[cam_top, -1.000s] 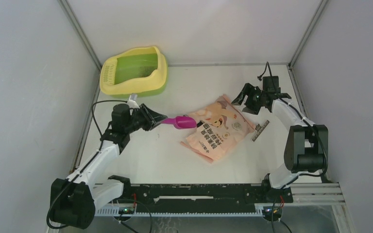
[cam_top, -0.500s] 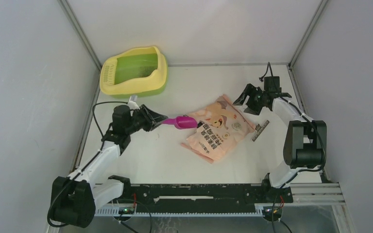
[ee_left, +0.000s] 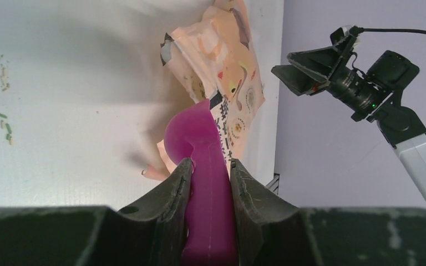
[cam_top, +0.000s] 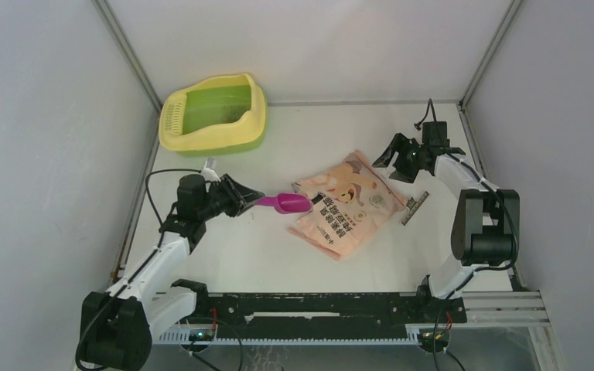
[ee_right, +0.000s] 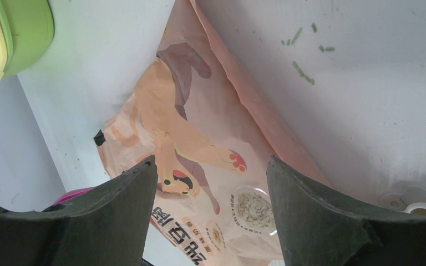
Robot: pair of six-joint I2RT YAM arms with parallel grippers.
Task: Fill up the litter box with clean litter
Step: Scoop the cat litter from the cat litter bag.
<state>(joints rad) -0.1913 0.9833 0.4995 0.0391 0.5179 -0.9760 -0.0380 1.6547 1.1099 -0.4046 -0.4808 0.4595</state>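
We start at the far left, where the litter box [cam_top: 201, 142] sits well apart from both grippers, behind and to the left of the left jaws, its green basin facing up; whether any grains lie in it we cannot tell; next, the left gripper [ee_left: 209, 166] is partly closed, its jaws pinching the handle of a magenta scoop [ee_left: 195, 130] that points straight ahead of them; the scoop's bowl reaches the near edge of a flat pink-orange bag [cam_top: 348, 205], touching or just over it; a few stray pellets of clean litter [ee_right: 301, 69] lie loose on the table [cam_top: 278, 255]; further right, the right gripper [cam_top: 393, 164] hovers over the bag's far corner, jaws spread wide and holding nothing; the bag lies directly below and between those jaws. As we judge it, the unheld bag could slide away when the scoop pushes in, since nothing pins it; the handle might twist in the pinch; and granules could spill on the long carry back to the box.
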